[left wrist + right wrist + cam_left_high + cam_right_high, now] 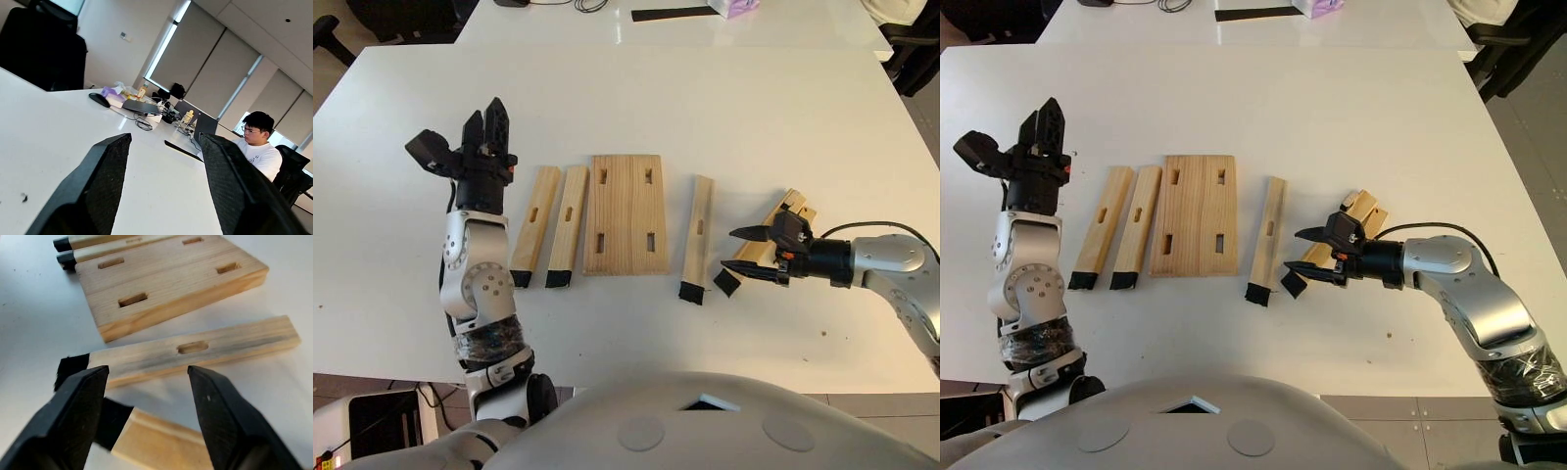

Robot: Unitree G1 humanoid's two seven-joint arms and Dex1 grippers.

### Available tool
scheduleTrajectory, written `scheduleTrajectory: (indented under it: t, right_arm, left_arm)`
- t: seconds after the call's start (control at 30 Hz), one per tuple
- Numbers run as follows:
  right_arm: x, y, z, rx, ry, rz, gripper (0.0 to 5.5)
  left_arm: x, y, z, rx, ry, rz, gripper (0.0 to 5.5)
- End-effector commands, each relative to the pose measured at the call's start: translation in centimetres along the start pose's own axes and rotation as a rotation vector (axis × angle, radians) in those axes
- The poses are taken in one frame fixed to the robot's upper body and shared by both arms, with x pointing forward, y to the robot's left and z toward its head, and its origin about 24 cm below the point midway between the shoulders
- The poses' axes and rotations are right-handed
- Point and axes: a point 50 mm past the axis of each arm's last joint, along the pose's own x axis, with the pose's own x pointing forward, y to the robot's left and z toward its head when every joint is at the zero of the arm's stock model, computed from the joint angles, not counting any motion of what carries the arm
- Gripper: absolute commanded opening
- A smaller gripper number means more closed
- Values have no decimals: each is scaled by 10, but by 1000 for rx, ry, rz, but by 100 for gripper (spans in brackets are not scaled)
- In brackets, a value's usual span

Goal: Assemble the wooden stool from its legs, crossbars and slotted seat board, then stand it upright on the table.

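Observation:
The slotted seat board (626, 213) lies flat mid-table, with two legs (536, 225) (567, 226) side by side to its left and a third leg (696, 238) to its right. Further right, another leg (754, 257) lies slanted, partly stacked with more wooden pieces (793, 208). My right gripper (744, 253) is open, low over the black-tipped end of that slanted leg (161, 435), which runs across beneath both fingers. My left gripper (487, 125) is raised to the left of the legs, pointing upward, open and empty.
The white table (724, 117) has free room beyond and in front of the parts. A black strip (671, 14) and small items lie on a second table behind. Chairs stand at the far corners.

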Motion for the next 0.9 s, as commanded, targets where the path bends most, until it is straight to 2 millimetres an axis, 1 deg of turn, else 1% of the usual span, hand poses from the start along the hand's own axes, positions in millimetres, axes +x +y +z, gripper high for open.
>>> scheduleTrajectory:
  t: [0.03, 0.17, 0.23, 0.27, 0.37, 0.43, 0.5, 0.57, 0.7, 0.8, 0.9]
  right_arm:
    - [2, -7, -3, -85, 108, 46, 299]
    - [12, -13, -16, -136, 193, 65, 299]
    - [13, -12, -22, -166, 234, 82, 299]
    - [12, -10, -24, -168, 248, 93, 299]
    - [6, -15, -25, -190, 269, 110, 299]
    - [-1, -19, -25, -200, 278, 104, 299]
    - [-10, -24, -22, -233, 282, 111, 299]
    - [-13, -30, -15, -281, 268, 139, 299]
    - [-20, -46, -2, -388, 261, 164, 299]
    - [-20, -55, 9, -398, 227, 134, 299]
    - [-27, -54, 13, -378, 221, 109, 299]
  left_arm:
    - [-10, -1, 0, 0, -18, 42, 259]
    - [-13, 0, -4, -6, -20, 66, 259]
    - [-11, 0, -6, -14, -13, 58, 259]
    - [-10, -1, -8, -15, -9, 54, 259]
    - [-14, 1, -8, -10, -22, 73, 259]
    - [-16, 1, -8, -12, -30, 81, 259]
    - [-19, 2, -9, -12, -34, 95, 259]
    - [-22, 3, -10, -11, -38, 111, 259]
    - [-21, 2, -11, -15, -48, 115, 259]
    - [-22, 2, -11, -15, -55, 120, 259]
    - [-22, 2, -12, -15, -52, 122, 259]
